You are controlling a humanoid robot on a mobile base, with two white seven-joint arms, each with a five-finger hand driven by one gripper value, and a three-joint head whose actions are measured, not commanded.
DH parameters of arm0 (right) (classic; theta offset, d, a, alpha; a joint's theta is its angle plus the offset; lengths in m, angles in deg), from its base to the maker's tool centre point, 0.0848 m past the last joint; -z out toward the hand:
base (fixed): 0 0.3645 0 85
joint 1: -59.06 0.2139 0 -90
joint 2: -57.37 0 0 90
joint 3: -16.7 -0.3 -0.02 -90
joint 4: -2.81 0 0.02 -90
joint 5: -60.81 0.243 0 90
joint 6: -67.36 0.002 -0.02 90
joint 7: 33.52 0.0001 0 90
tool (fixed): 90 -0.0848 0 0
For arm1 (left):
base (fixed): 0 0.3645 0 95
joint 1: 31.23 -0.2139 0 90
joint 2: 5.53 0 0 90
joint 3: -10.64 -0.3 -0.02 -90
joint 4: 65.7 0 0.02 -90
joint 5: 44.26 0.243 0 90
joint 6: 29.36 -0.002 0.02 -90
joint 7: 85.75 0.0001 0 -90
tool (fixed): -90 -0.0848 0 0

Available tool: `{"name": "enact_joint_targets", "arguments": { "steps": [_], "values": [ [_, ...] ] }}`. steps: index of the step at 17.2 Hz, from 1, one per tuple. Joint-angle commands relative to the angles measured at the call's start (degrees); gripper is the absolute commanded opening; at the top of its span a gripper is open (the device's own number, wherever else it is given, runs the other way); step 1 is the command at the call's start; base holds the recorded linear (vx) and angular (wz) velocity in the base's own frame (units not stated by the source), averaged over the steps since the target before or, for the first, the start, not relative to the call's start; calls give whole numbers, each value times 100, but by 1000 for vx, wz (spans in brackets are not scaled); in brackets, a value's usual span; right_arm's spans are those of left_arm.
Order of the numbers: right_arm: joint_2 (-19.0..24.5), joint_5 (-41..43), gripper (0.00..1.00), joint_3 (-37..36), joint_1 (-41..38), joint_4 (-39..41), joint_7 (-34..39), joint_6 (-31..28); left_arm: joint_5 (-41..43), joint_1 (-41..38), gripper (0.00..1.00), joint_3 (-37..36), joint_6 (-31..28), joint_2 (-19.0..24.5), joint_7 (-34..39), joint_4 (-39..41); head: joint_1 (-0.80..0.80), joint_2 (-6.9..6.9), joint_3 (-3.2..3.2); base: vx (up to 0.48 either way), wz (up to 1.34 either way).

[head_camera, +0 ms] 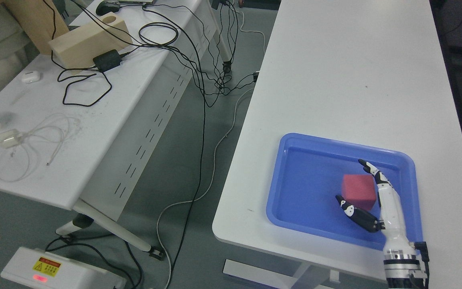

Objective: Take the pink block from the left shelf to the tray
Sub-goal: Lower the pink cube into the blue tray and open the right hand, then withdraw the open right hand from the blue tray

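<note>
Right hand (361,192) spread wide around the pink foam cube (359,191) sitting in the blue plastic tray (295,176) on the white worktop (335,80), fingers not clamped.

The tray (295,140) looks like glossy blue plastic, and the pink block (358,190) in it has a matt, slightly grainy face. The counter (335,72) is smooth matt white, while the right hand (369,202) shows glossy white shells with black fingers (355,214).
</note>
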Motion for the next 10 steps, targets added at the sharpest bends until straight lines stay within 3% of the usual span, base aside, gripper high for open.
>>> {"name": "enact_joint_targets", "arguments": {
  "steps": [1,4,7,10],
  "values": [
    [-100,616,99,52,-19,-36,114,10,9,132,100,0,4,100,-2,100,0,0,0,33,0],
    [-100,1001,100,-106,-10,-18,87,176,9,132,100,0,4,100,-2,100,0,0,0,0,0],
    [-100,1915,100,-395,-2,-9,87,230,9,132,100,0,4,100,-2,100,0,0,0,0,0],
    [-100,2102,100,-484,-2,0,79,230,9,132,100,0,4,100,-2,100,0,0,0,0,0]
  ]
}}
